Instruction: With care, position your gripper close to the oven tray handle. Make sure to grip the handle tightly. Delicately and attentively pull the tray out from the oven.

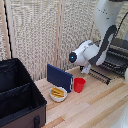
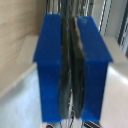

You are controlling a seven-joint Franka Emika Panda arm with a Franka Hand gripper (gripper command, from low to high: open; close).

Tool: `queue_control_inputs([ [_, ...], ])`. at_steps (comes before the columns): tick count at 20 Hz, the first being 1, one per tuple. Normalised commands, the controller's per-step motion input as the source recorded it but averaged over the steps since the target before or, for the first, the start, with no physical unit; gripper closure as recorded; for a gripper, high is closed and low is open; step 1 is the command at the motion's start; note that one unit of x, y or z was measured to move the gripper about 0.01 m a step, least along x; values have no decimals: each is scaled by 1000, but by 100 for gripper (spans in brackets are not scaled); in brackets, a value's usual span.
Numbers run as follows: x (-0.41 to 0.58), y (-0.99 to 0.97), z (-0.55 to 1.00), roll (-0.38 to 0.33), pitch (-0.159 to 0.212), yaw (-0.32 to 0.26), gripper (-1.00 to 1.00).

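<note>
The oven (image 1: 119,54) stands at the exterior view's right edge, black and silver. Its tray (image 1: 103,75), a dark wire rack, sticks out of the front over the wooden table. My white gripper (image 1: 86,68) hangs at the rack's front edge, where the thin dark handle (image 1: 93,75) runs. In the wrist view my gripper (image 2: 71,65) fills the picture: the two blue fingers (image 2: 49,65) stand close together with the dark handle bar (image 2: 71,75) pinched between them. Thin rack bars show beyond the fingers.
An upright blue book-like slab (image 1: 60,77), a red cup (image 1: 79,84) and a white bowl (image 1: 58,94) of yellow food stand on the wooden table (image 1: 95,107). A big black fabric case (image 1: 17,95) fills the exterior view's lower left. Slatted screens stand behind.
</note>
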Motion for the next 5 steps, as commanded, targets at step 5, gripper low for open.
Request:
queue_control_inputs([
  [5, 17, -85, 544, 32, 42, -29, -100],
])
